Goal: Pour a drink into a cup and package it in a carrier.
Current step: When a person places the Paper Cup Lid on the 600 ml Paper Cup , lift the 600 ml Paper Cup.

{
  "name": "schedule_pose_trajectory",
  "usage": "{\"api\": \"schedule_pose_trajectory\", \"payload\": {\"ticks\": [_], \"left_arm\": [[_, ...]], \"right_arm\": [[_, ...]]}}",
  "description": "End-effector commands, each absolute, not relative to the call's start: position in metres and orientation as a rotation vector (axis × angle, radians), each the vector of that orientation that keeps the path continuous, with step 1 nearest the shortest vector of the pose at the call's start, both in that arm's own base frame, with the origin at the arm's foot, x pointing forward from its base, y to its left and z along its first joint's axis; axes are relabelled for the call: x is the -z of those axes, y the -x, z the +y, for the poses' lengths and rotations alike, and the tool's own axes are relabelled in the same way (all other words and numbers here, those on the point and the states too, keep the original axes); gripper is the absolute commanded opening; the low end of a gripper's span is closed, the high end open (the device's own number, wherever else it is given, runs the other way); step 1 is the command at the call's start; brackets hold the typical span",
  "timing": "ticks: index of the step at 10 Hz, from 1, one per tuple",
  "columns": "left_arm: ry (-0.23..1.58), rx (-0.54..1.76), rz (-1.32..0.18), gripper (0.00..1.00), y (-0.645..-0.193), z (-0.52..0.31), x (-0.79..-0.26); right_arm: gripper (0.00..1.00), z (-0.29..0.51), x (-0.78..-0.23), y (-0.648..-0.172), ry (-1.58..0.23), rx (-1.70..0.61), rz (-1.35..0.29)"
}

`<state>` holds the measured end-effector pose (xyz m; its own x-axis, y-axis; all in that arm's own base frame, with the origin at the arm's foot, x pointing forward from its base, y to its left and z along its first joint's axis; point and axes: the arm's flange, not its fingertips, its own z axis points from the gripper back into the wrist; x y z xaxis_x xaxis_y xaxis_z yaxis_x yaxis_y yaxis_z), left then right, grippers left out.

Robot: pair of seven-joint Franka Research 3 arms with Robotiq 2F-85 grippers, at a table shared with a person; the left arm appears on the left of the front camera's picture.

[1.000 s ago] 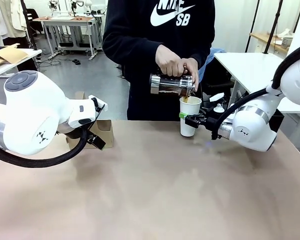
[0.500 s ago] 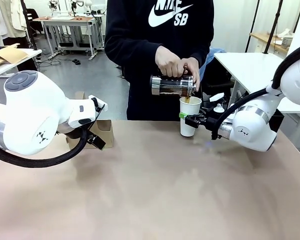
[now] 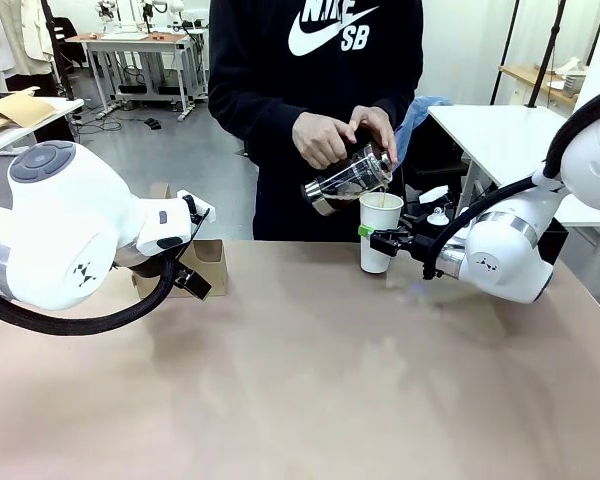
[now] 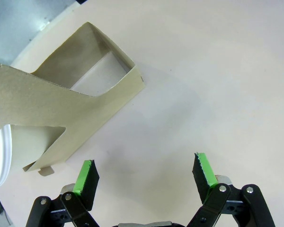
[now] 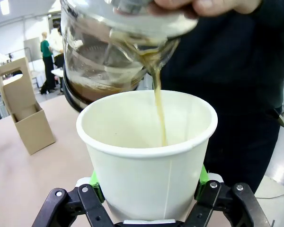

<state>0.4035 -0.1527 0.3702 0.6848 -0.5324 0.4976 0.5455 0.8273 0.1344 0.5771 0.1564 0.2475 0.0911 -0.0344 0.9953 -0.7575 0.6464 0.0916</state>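
Cup sits gripped between your right jaws, far edge of the surface; left jaws open, carrier just beside them.

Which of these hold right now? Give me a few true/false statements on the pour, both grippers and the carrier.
1. The right gripper is shut on the tall white paper cup. True.
2. A person's hand tilts the clear glass carafe, and the brown drink streams into the cup. True.
3. The left gripper holds the small brown cardboard carrier. False: its jaws stand open over the table, beside the carrier.
4. The cup wears a dome lid. False: its top is open.
5. The cup sits in the carrier. False: they stand well apart.
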Motion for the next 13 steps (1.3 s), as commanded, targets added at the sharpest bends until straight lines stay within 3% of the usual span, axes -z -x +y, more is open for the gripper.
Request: {"api": "schedule_pose_trajectory", "payload": {"ticks": [1, 13], "left_arm": [[0.027, 0.603, -0.550, 1.00, -0.4035, -0.1520, -0.3704], [0.027, 0.603, -0.550, 1.00, -0.4035, -0.1520, -0.3704]], "right_arm": [[0.81, 0.1583, -0.2506, -0.5774, -0.721, -0.621, -1.397], [0.81, 0.1583, -0.2506, -0.5774, -0.721, -0.621, -1.397]]}}
